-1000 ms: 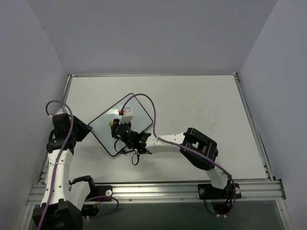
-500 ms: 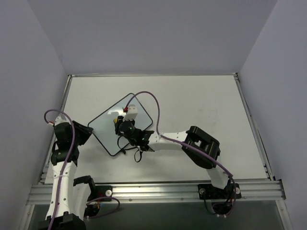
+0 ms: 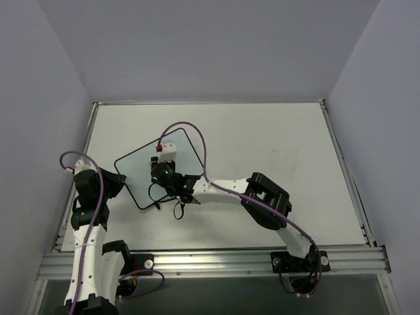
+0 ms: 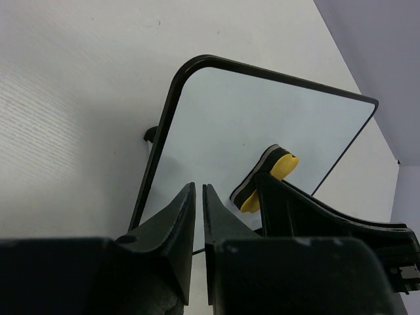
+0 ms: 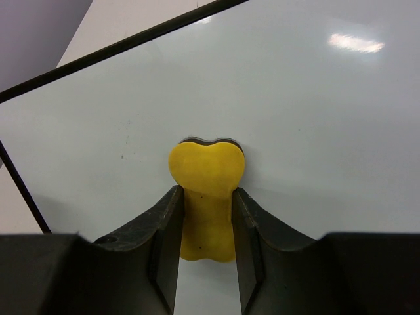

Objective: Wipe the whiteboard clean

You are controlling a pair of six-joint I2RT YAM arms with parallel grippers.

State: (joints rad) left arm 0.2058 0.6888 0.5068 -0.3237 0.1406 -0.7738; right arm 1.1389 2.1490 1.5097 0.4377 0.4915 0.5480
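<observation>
R hand [image 5: 206, 197] clamps yellow eraser [image 5: 207, 172], pressed to whiteboard [image 5: 315, 118].

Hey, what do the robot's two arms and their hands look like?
The left arm and right arm each have white links, black joints and a looping purple cable. The right wrist shows a small green light. The left hand and right hand have black, tapering fingers.

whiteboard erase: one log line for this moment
right gripper: shut on yellow bone-shaped eraser | eraser: against black-rimmed white whiteboard | left gripper: shut, empty, beside board edge
</observation>
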